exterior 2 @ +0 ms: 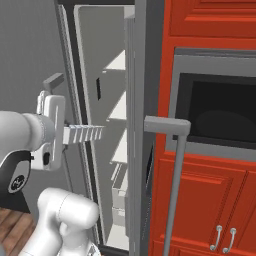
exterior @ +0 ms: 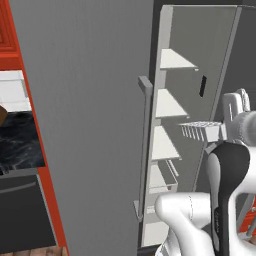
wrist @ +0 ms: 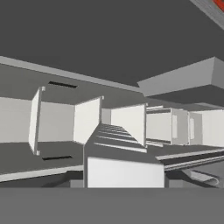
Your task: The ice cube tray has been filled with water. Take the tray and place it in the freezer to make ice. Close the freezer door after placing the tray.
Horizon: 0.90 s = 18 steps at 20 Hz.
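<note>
Red cabinets [exterior 2: 210,200] and a dark built-in oven [exterior 2: 220,112] flank the tall grey fridge, whose freezer [exterior: 172,145] stands open with its white shelves [exterior: 167,102] stacked one above another. In front of that opening, the gripper [exterior 2: 62,134] holds the ice cube tray [exterior 2: 84,133] out level by one short end, jaws closed tight on it, so the tray sticks forward toward the shelves, still outside the compartment and clear of every shelf. Gripped at one end like this, the tray has a long unsupported overhang, and I judge that a tilt of the wrist or a bump would slop the water out of the cells or twist the tray in the jaws. The likeliest bump is the front edge of a shelf, or the freezer door [exterior 2: 142,125], which stands edge-on just beside the path in the right base view. The left base view shows the tray [exterior: 200,131] against the shelf stack, level with the gap below the second shelf, which the right base view shows less plainly. The hand view looks along the tray [wrist: 118,153] into the shelves ahead, rolled sideways, giving alignment that neither base camera offers. No view shows the water itself.
</note>
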### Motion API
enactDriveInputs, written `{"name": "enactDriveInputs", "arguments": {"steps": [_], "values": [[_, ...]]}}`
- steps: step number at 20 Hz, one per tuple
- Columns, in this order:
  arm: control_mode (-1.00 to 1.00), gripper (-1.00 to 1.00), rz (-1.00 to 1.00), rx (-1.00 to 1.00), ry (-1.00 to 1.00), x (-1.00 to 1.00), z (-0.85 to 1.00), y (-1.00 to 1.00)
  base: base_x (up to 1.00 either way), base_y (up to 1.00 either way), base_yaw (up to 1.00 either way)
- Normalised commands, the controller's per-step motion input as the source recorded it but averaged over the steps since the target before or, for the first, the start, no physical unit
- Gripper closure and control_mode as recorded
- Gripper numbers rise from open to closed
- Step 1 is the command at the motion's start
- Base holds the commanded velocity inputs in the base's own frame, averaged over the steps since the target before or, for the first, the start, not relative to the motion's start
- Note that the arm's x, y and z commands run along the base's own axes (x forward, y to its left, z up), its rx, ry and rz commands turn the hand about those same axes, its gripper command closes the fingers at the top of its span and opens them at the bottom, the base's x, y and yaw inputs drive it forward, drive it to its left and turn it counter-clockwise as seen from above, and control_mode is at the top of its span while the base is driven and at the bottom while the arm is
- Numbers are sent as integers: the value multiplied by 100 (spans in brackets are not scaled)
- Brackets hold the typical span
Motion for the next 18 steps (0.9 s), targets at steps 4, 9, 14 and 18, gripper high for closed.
{"name": "enactDriveInputs", "arguments": {"steps": [4,9,14,18], "values": [[-100,100,0,-10,-7,10,-23,-5,0,0,0],[-100,100,0,-9,-10,9,-23,-19,0,0,0],[-100,100,0,-8,-10,12,-20,-17,0,0,0],[-100,100,0,-5,-9,27,-22,-7,0,0,0]]}}
